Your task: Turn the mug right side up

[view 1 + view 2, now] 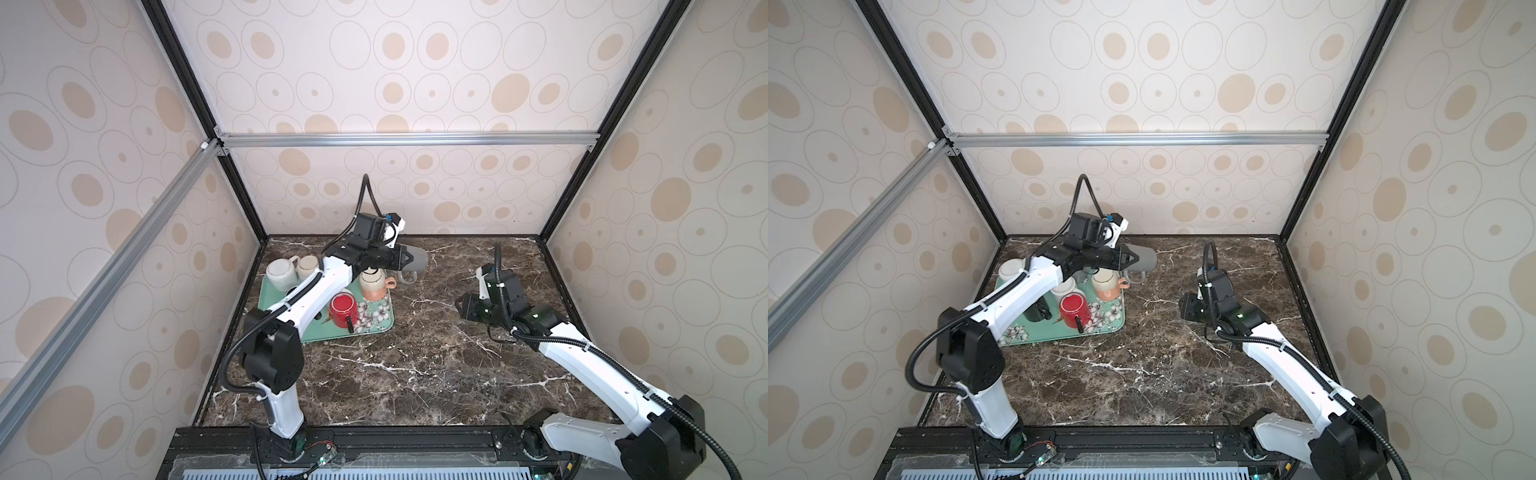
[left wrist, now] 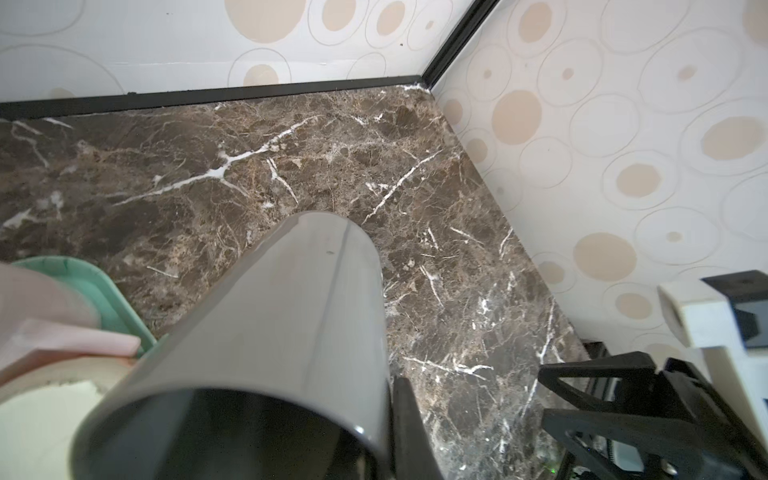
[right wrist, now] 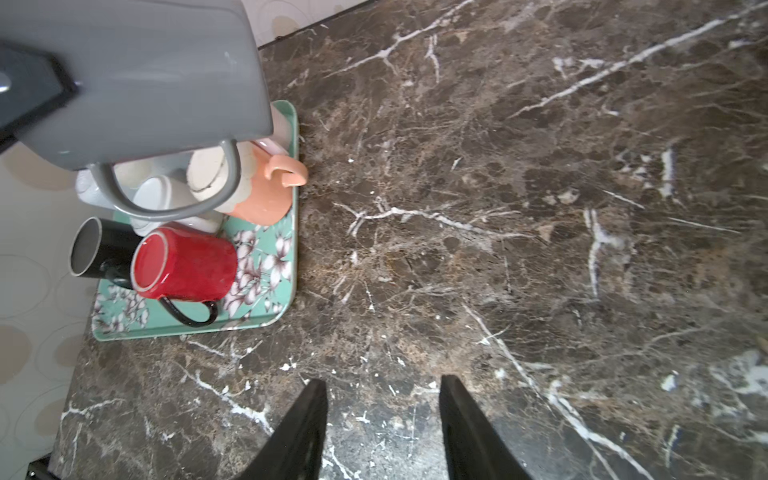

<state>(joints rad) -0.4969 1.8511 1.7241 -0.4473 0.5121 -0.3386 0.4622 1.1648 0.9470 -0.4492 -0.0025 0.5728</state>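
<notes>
Two tools, one mug held sideways

Left tool (image 1: 402, 258) is clamping tight on the mouth end of the mug (image 1: 419, 261), a gray one, and carrying it clear of the bench (image 1: 415, 374). The mug is lying on its side in the air, with its base pointing toward the right wall, its handle hanging downward and its mouth facing back along the arm. In the left wrist view one finger (image 2: 409, 419) is pressing against the outer wall by the rim. The mug is hovering just past the far right corner of the tray (image 1: 374, 326), near the peach mug (image 1: 374, 286). Right tool (image 3: 382, 386) is standing partly open and gripping nothing. It is hovering over bare bench, well apart from the mug, with its tips pointing toward the tray. Open marble is stretching between the tray and the right tool and on toward the front edge. The back wall is sitting near the mug.
</notes>
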